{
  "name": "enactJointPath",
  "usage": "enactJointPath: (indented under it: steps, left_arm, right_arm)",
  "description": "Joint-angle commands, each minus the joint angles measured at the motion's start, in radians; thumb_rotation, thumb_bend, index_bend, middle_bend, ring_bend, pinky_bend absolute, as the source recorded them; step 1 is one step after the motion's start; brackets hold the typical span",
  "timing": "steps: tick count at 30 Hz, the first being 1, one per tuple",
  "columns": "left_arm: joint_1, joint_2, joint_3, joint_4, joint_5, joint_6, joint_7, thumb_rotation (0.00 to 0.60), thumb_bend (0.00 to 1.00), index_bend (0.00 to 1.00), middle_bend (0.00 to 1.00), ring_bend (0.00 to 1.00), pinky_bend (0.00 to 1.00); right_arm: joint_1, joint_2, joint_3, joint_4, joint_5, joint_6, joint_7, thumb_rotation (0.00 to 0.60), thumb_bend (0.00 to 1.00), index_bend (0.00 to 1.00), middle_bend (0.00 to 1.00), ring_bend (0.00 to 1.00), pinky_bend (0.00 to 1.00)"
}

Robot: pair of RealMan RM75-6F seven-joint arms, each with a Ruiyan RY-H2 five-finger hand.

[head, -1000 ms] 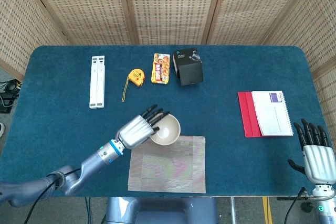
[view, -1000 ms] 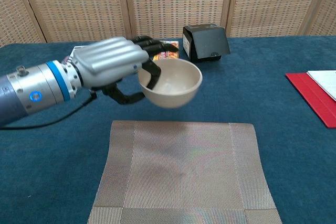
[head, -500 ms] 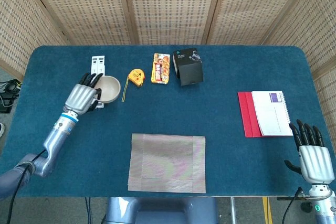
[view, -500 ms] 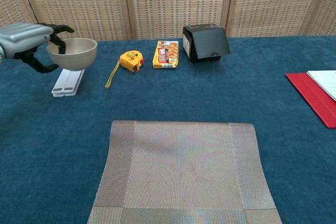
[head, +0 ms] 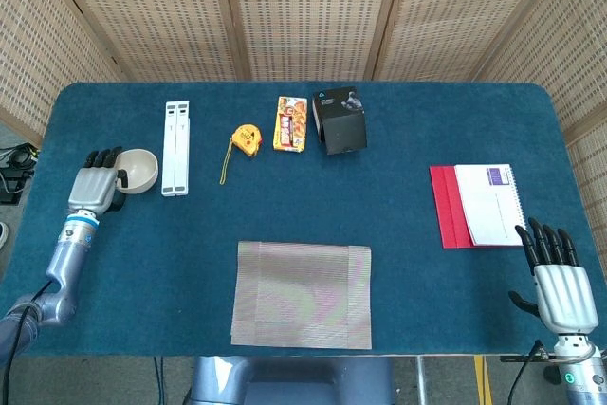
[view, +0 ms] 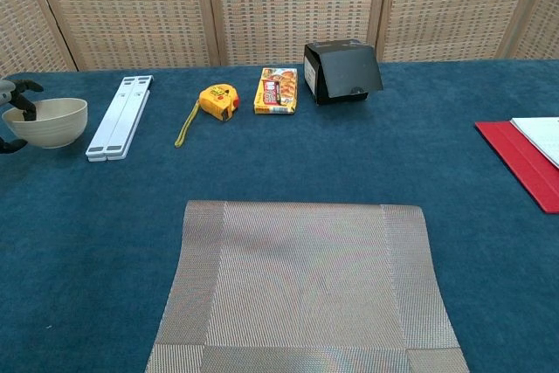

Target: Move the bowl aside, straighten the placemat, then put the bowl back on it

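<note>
Left hand [head: 95,183] grips the beige bowl [head: 138,170] by its rim near the table's [head: 398,168] left edge; right hand [head: 554,274] hangs empty, fingers spread.

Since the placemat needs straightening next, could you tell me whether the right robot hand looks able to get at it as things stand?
Probably yes. The right robot hand is open and holds nothing, and only bare table lies between it and the placemat; the red folder sits farther back.

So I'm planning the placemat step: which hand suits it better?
Probably the right hand: it's open, while the left hand grips the beige bowl far from the woven grey placemat.
</note>
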Motion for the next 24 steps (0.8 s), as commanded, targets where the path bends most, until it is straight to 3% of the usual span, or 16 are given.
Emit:
enactJointPath:
  steps: [1,2,3,4,5,9,12,17,22,24]
  left_arm:
    - [0.003,0.008,0.007,-0.007,-0.004,-0.008,0.003,0.600,0.15,0.33,0.00,0.00,0.00]
    - [0.007,0.020,0.009,-0.022,0.000,-0.003,-0.006,0.600,0.04,0.16,0.00,0.00,0.00]
    - [0.011,0.031,0.011,-0.036,0.006,0.003,-0.016,0.600,0.00,0.07,0.00,0.00,0.00]
    - [0.016,0.042,0.013,-0.051,0.013,0.012,-0.028,0.600,0.00,0.01,0.00,0.00,0.00]
    - [0.021,0.054,0.014,-0.066,0.020,0.022,-0.038,0.600,0.00,0.00,0.00,0.00,0.00]
    - [0.061,0.135,0.022,-0.175,0.096,0.142,-0.118,0.600,0.00,0.00,0.00,0.00,0.00]
    - [0.100,0.194,0.034,-0.268,0.194,0.289,-0.200,0.600,0.00,0.00,0.00,0.00,0.00]
    - [0.122,0.263,0.122,-0.370,0.445,0.490,-0.357,0.600,0.00,0.01,0.00,0.00,0.00]
    - [0.087,0.270,0.252,-0.442,0.694,0.559,-0.422,0.600,0.00,0.24,0.00,0.00,0.00]
    - [0.077,0.256,0.279,-0.453,0.738,0.560,-0.410,0.600,0.00,0.31,0.00,0.00,0.00]
  right_arm:
    - [0.000,0.000,-0.001,0.001,0.000,-0.001,0.001,0.600,0.00,0.09,0.00,0.00,0.00]
    - [0.001,0.000,-0.002,0.001,0.000,-0.002,0.000,0.600,0.00,0.09,0.00,0.00,0.00]
    - [0.001,0.000,-0.002,0.001,0.000,-0.003,0.000,0.600,0.00,0.09,0.00,0.00,0.00]
    - [0.001,-0.001,-0.002,0.001,-0.001,-0.003,-0.001,0.600,0.00,0.09,0.00,0.00,0.00]
    - [0.001,-0.001,-0.003,0.001,-0.001,-0.004,-0.002,0.600,0.00,0.09,0.00,0.00,0.00]
    - [0.003,-0.002,-0.005,-0.001,-0.004,-0.004,-0.007,0.600,0.00,0.09,0.00,0.00,0.00]
    - [0.004,-0.003,-0.006,-0.003,-0.005,-0.007,-0.013,0.600,0.00,0.09,0.00,0.00,0.00]
    - [0.007,-0.006,-0.004,-0.004,-0.001,-0.010,-0.017,0.600,0.00,0.09,0.00,0.00,0.00]
    - [0.009,-0.010,-0.004,0.000,0.000,-0.012,-0.021,0.600,0.00,0.09,0.00,0.00,0.00]
    - [0.008,-0.010,-0.004,0.001,0.001,-0.010,-0.022,0.600,0.00,0.09,0.00,0.00,0.00]
